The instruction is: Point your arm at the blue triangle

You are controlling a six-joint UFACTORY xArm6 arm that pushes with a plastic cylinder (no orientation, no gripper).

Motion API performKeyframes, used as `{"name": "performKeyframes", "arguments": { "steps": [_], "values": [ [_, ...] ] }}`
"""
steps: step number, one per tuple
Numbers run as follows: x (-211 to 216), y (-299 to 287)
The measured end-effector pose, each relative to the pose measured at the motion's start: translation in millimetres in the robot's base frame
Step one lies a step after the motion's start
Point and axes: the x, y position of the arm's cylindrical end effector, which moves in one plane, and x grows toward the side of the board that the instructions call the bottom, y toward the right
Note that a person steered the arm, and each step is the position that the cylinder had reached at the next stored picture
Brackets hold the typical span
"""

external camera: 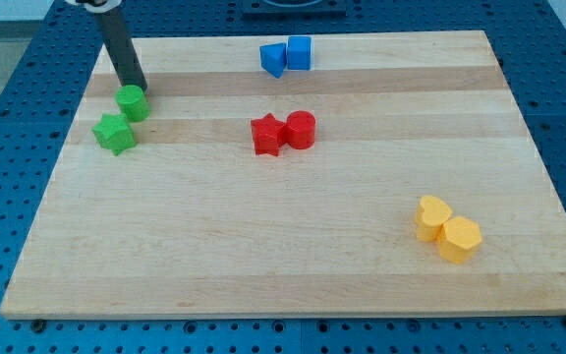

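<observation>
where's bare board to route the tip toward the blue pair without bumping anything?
Open: the top strip between my tip and the blue triangle, above the red star and red cylinder. Also the whole bottom-left, left of the yellow blocks. Crowded: my tip sits against the green cylinder, with the green star just below; the blue cube touches the triangle.

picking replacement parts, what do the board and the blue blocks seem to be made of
Board: looks like wood, pale planks with visible grain and seams, matt finish. Blue triangle and blue cube: probably plastic or painted wood, with even saturated colour, smooth faces and no grain; which one cannot be told. My tip is far to the view's left, by the green blocks.
</observation>
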Motion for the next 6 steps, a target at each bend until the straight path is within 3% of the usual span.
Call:
{"name": "performKeyframes", "arguments": {
  "steps": [2,6],
  "values": [
    [2,2],
    [-87,101]
  ]
}}
